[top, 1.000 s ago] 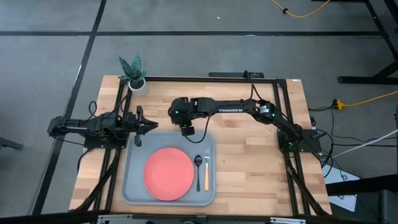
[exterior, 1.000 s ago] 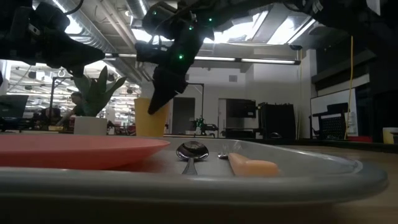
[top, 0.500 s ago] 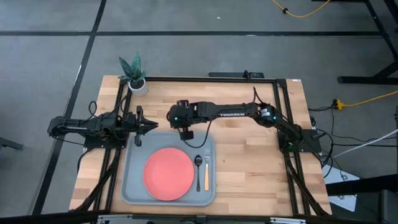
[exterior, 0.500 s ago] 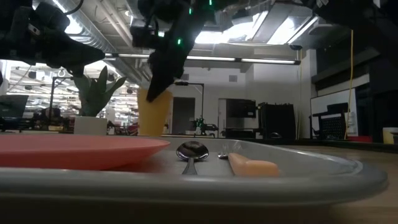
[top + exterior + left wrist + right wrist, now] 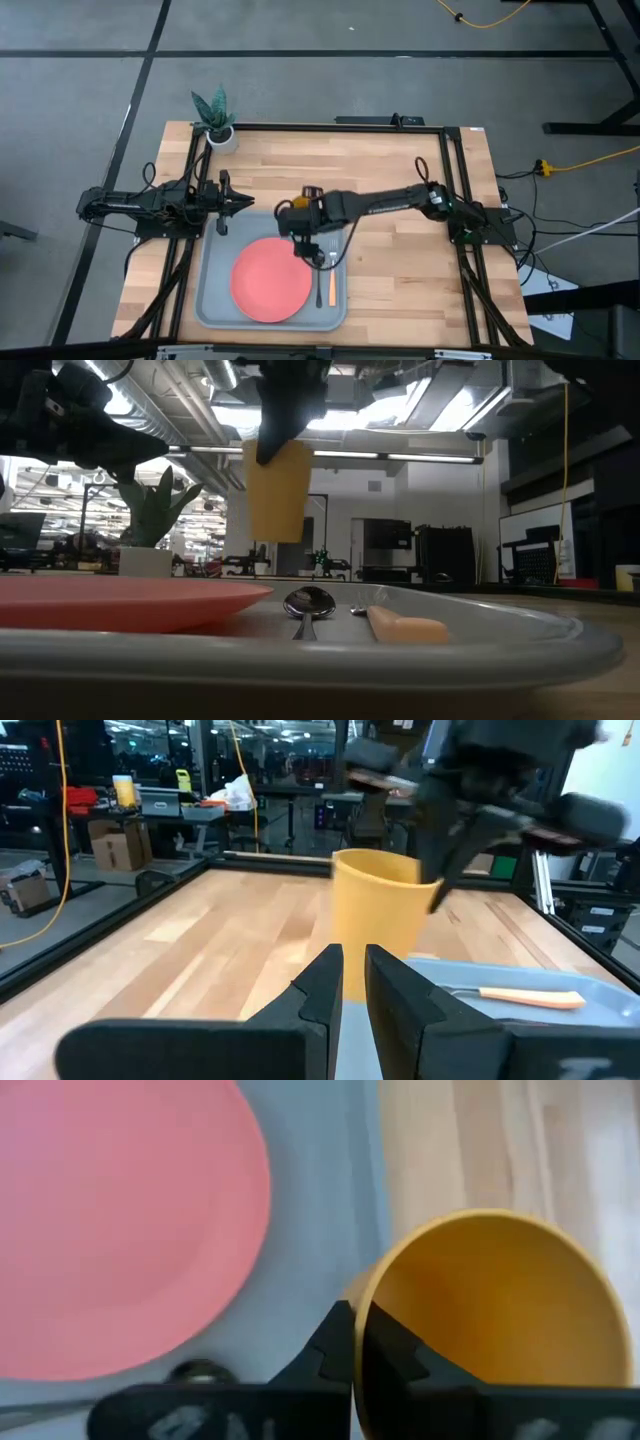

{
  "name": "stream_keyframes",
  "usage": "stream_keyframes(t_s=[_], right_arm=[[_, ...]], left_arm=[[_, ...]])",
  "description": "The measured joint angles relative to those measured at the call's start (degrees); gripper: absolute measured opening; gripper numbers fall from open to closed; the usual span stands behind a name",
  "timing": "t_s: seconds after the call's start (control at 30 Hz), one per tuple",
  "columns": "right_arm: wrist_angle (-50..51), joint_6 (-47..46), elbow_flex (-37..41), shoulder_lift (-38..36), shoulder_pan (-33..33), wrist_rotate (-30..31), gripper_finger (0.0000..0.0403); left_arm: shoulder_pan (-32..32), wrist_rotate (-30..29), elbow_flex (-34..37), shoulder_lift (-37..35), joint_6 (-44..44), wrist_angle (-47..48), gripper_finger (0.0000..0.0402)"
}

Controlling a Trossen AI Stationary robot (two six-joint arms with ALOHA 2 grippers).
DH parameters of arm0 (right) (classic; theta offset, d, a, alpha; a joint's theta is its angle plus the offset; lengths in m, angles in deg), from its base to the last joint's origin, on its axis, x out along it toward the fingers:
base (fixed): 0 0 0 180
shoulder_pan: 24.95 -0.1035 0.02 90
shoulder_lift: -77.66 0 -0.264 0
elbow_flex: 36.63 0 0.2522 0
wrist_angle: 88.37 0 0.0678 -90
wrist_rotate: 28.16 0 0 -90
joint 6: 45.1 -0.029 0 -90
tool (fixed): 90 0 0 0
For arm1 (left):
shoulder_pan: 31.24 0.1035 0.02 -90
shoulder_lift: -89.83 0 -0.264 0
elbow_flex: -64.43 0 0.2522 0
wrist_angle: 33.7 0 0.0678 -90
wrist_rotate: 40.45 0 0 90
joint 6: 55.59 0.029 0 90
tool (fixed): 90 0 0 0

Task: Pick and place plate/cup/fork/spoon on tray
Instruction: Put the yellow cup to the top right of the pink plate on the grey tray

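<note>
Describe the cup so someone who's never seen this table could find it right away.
Find the grey-blue tray at the table's front. Above its far edge, the right gripper pinches the rim of a yellow-orange cup, held in the air. Unlike the plate, spoon and fork, it isn't resting on the tray.

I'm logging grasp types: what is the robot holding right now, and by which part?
The right gripper holds the cup by its rim, one finger inside and one outside, lifted above the tray. The left gripper holds nothing.
</note>
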Motion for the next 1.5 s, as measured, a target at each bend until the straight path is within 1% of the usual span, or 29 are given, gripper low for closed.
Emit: stream_keyframes(t_s=[0.23,0.4,0.63,0.87,1.0,1.2,1.5], right_arm=[[1.6,-9.7,0.0,0.4,-4.6,0.1,0.0006],[1.8,-12.8,0.0,2.5,-5.3,1.3,0.0006],[2.2,-14.0,0.0,4.6,-5.0,1.4,0.0006],[1.9,-16.1,0.0,4.8,-4.6,1.3,0.0008],[0.9,-15.6,0.0,4.9,-4.5,1.3,0.0011],[-1.5,-14.1,0.1,5.2,-4.5,1.3,0.0030],[-1.1,-14.2,0.1,5.2,-4.8,1.2,0.0034]], left_arm=[[0.0,0.0,0.0,0.0,0.0,0.1,0.0041],[0.0,0.0,0.0,0.0,0.0,0.0,0.0041],[0.0,0.0,0.0,0.0,0.0,0.0,0.0041],[0.0,0.0,0.0,0.0,0.0,0.0,0.0041],[0.0,0.0,0.0,0.0,0.0,0.0,0.0041],[0.0,0.0,0.0,0.0,0.0,0.0,0.0041],[0.0,0.0,0.0,0.0,0.0,0.0,0.0041]])
